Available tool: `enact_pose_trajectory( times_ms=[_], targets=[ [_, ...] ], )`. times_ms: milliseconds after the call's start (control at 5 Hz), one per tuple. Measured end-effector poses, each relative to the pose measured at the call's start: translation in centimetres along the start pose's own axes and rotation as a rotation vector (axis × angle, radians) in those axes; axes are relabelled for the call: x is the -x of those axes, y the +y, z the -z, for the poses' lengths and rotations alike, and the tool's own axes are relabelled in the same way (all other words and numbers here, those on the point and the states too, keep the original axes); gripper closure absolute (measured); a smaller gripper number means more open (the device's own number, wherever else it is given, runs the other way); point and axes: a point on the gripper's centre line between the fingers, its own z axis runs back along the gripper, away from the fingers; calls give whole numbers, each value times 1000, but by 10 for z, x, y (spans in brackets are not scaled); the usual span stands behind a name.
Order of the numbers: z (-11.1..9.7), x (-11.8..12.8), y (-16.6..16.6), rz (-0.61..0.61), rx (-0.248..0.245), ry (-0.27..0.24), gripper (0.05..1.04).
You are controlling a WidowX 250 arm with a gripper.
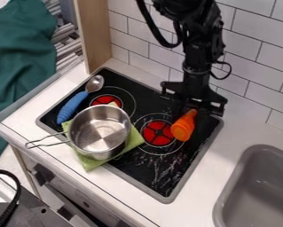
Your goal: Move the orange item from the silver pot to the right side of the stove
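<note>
- Camera view, item under inspection: the orange tapered item (183,128), smooth-looking, is found outside the silver metal pot (100,131), over the right part of the black stove top (149,166), beside the right-hand red burner mark (158,133).
- Camera view, bearing from the jaws: the black gripper (194,109) hangs directly above the item's narrow end. The bulk of the item extends from there towards the lower left of the view, to the near side of the jaws.
- Camera view, long axis: it runs aslant, narrow end at the upper right by the jaws, broad rounded end at the lower left, nearer the front of the stove.
- Camera view, state of the jaws: cannot tell whether they grip the narrow end or merely stand about it. Contact between item and stove top is likewise not determinable.
- Assessment: placement appears all but complete, the item being at the required side. If it is gripped, the next move calls for confirming support beneath it, releasing, and withdrawing straight up along the wall side.
- Risk noted: with the grasp point at one end, the broad end could swing or roll towards the burner mark on release.
</note>
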Motion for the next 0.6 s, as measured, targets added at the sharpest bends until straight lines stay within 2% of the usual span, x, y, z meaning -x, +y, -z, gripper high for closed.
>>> enact_pose_trajectory(
  times_ms=[200, 400, 600],
  targets=[
    [12, -2, -1, 60, 6, 24, 613],
    [11, -3, -4, 132, 1, 7, 613],
    [18, 3, -11, 120, -2, 37, 613]
  ],
)
